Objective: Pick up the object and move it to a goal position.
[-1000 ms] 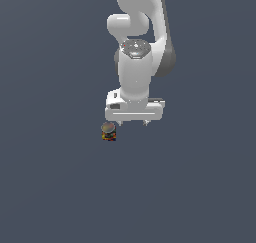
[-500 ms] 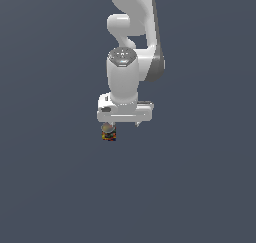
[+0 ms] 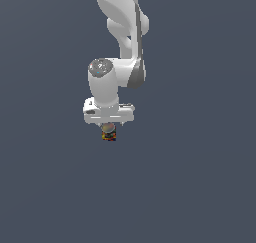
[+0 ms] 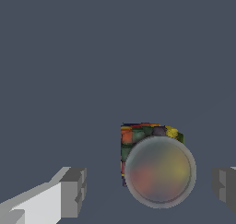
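The white arm (image 3: 122,52) drops in from twelve o'clock in the exterior view, bends at its grey-capped joint and points its wrist straight down over the plain dark grey floor (image 3: 200,187). Directly under the broad white hand sits the can (image 3: 109,132), its lid and label showing at six o'clock of the hand, with red, yellow and dark patches on the label. The hand is clearly wider than the can and overlaps only its upper rim in this view.

Over to the wrist view: the can (image 4: 156,165) shows its round grey metallic lid, slightly blurred, with the multicoloured label curving away behind it in red, orange, green and yellow. The gripper (image 4: 150,186) is spread wide, released, with nothing between the pads touching them. One grey finger (image 4: 73,191) stands at nine o'clock of the can with a clear gap of floor between it and the lid. The other finger (image 4: 225,188) stands at three o'clock, half cut off by the picture's edge, and it sits nearer to the lid, yet a strip of floor still shows between them. So the can is between the two fingers, off-centre toward the three o'clock one, and touched by neither. It stands upright, lid facing the wrist camera. Whether its base rests on the floor I cannot tell from either view.
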You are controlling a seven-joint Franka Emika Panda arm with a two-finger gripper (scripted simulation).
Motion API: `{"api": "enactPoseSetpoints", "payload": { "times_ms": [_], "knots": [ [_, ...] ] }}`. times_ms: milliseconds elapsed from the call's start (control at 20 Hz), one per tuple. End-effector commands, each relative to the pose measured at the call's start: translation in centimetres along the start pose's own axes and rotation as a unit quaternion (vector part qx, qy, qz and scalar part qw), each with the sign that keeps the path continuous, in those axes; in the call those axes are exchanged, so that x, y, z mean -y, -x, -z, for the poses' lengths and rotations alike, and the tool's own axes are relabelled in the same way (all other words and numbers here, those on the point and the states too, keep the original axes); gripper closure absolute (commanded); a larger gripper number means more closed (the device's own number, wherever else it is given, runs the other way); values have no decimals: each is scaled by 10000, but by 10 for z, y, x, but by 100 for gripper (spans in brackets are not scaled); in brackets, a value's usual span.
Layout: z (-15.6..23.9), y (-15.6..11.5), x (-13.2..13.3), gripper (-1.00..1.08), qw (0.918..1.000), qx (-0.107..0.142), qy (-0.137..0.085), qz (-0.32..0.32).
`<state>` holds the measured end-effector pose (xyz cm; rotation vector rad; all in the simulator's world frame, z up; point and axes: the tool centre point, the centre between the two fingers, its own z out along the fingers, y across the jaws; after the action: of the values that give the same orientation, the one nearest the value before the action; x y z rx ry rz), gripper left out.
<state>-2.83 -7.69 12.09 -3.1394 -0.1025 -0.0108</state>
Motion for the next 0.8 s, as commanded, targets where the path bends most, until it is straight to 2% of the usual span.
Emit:
{"api": "enactPoseSetpoints", "payload": {
  "times_ms": [0, 500, 750],
  "knots": [
    [-7, 6, -9, -92, 10000, 16, 1, 43],
    [-15, 12, -18, -92, 10000, 36, 1, 62],
    [-34, 13, -18, -92, 10000, 35, 1, 66]
  ]
}}
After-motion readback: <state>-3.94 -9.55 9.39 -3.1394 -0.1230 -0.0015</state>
